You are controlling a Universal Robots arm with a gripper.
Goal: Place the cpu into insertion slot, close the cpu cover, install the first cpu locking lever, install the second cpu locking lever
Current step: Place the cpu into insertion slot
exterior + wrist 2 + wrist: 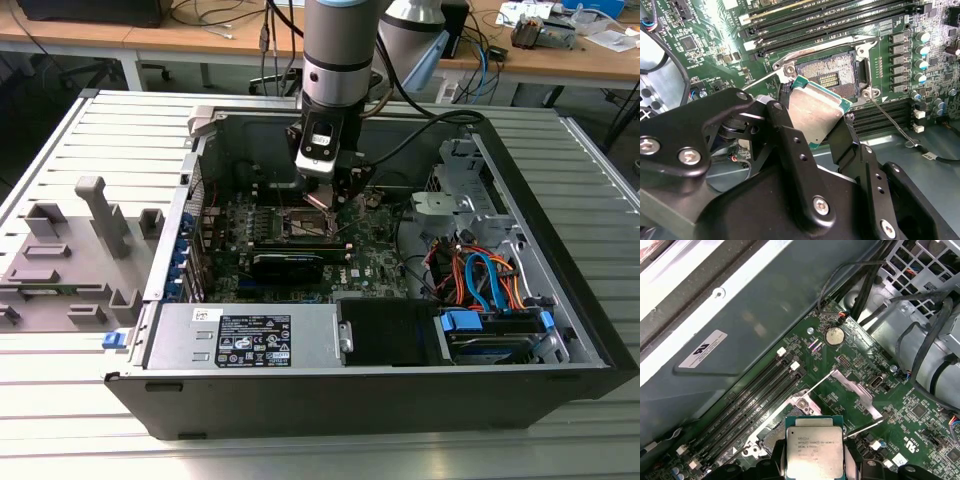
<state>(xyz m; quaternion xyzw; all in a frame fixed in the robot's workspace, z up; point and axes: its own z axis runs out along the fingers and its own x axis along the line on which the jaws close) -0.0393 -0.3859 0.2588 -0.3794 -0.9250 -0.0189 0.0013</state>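
My gripper (816, 120) is shut on the cpu (815, 111), a flat square chip with a silvery top and a green edge, pinched between two black fingers (786, 131). The cpu hangs tilted just above the insertion slot (827, 76), a dark square socket with a metal rim on the green board, and does not touch it. In the first wrist view the cpu (814, 447) sits between the gripper (814, 462) tips, with the cpu cover (855, 389) raised open beyond it. Thin wire locking levers (892, 121) stand unhooked beside the socket. In the exterior view the gripper (332, 197) hovers inside the open computer case.
Long black memory slots (840, 20) run beside the socket. A long black card (290, 262) lies near the socket, with a power supply box (250, 335) in front. Orange and blue cables (480, 280) fill the exterior view's right. Grey fixtures (70, 250) stand outside the case.
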